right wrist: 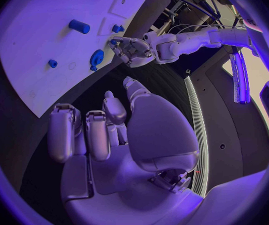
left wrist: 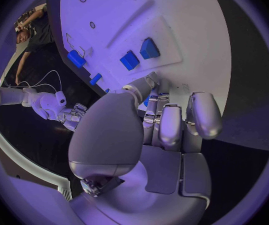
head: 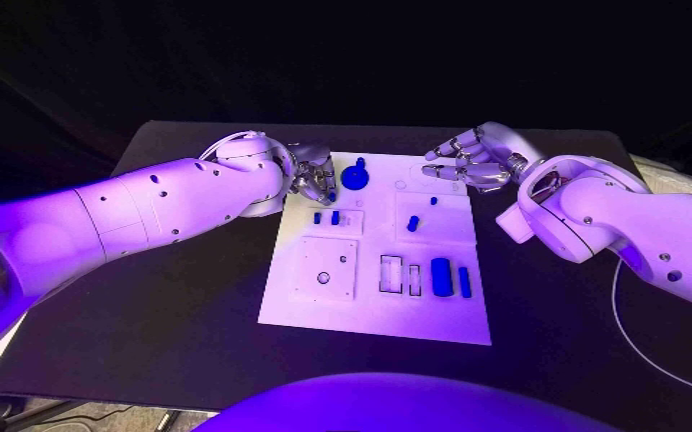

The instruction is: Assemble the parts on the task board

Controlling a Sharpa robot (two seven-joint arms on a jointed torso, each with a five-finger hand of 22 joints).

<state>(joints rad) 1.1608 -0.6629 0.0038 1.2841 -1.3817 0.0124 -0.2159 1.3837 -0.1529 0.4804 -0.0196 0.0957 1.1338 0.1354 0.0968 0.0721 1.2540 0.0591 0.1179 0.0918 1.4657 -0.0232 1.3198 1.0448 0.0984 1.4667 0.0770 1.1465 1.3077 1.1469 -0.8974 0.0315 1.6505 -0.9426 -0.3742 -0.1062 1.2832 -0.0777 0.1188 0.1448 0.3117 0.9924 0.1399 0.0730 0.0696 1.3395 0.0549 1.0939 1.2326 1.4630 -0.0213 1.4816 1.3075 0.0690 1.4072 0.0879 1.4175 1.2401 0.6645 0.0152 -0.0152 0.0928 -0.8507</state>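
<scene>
Right now your left hand [head: 306, 177] sits at the far left corner of the task board [head: 378, 302], fingers curled down over the board's edge; a small blue part [head: 330, 195] shows just at its fingertips, and in the left wrist view a sliver of blue [left wrist: 146, 101] sits between the fingers, but you cannot tell from these views whether the hand is actually pinching it. Your right hand [head: 469, 162] hovers over the surface [head: 188, 322] just past the board's far right corner, fingers loosely bent and apart, holding nothing. The board lies flat in the middle of the surface. Just right of the left hand, a rounded blue part with a narrow top [head: 356, 175] rests near the board's far edge. A pair of small blue pieces [head: 326, 218] stands in a raised square on the left side, and two short blue pieces sit in the raised square to the right. Toward the near right, a wide blue block [head: 441, 277] and a slim blue bar [head: 464, 281] lie side by side, next to two pale rectangular slots [head: 391, 273]. A white plate with a small round hole [head: 326, 268] occupies the near left.
</scene>
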